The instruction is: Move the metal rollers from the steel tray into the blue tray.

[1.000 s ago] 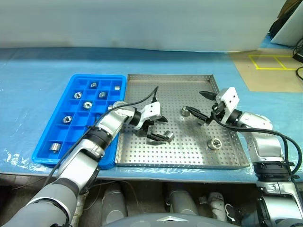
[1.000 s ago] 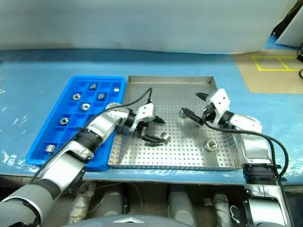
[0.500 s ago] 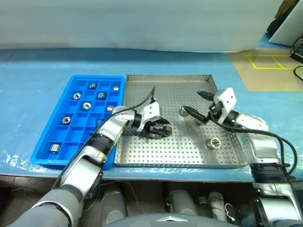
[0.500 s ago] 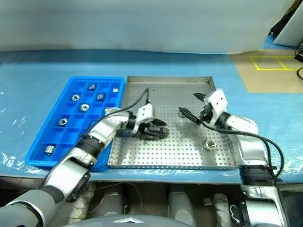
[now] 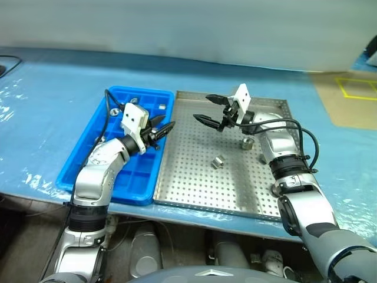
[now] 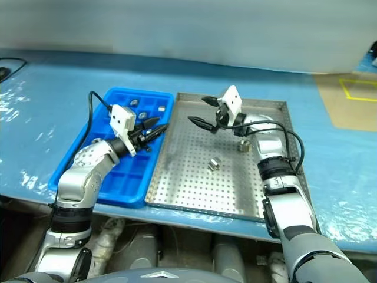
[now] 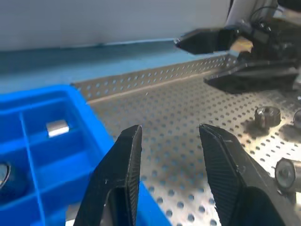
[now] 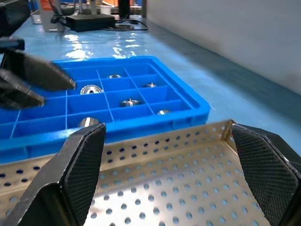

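- Left claw [image 5: 164, 129] hangs over the blue tray's [image 5: 88, 162] edge beside the steel tray [image 5: 194, 183]; the left wrist view shows its fingers [image 7: 117, 174] apart, pinching nothing.
- Right claw [image 5: 207, 108], spread wide, hovers over the steel tray's far edge.
- Two rollers [image 5: 218, 161] lie mid-tray; the right wrist view shows others in blue cells [image 8: 91, 89].

No legible text, label, brand, number or sign is seen on the blue tray [image 5: 88, 156], the steel tray [image 5: 194, 183] or the blue-covered table [image 5: 47, 100]; all surfaces are unmarked.
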